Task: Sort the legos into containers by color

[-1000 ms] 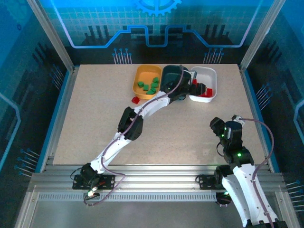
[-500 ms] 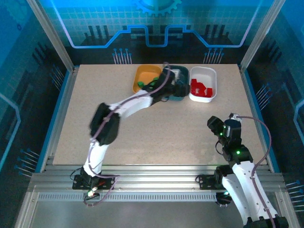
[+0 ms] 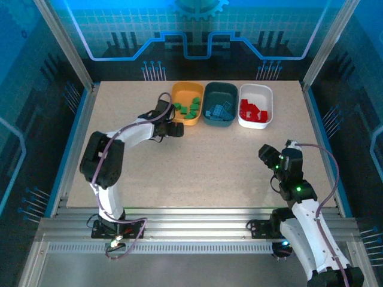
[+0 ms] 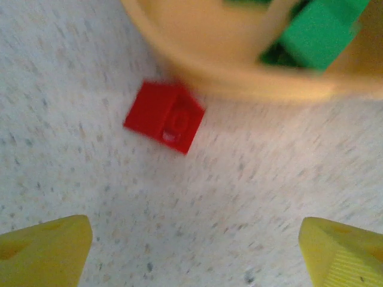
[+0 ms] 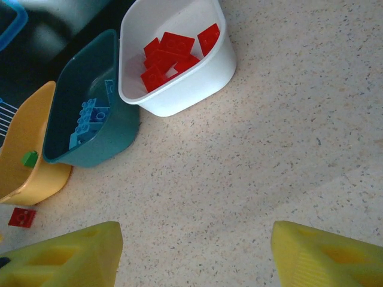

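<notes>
One red lego (image 4: 164,116) lay on the worktop (image 4: 239,197) just beside the orange-yellow bin (image 4: 227,66), with the left tool (image 4: 191,257) wide and empty near it. The right tool (image 5: 194,260), also wide, hung over open worktop short of the white bin (image 5: 197,86).

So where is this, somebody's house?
Likely a robot test cell, not a home: two arms bolted to a metal frame, blue printed walls, a table with sorting bins.

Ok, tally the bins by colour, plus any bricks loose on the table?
Orange-yellow bin: 1
Dark teal bin: 1
White bin: 1
Loose red brick: 1
Total: 4
</notes>
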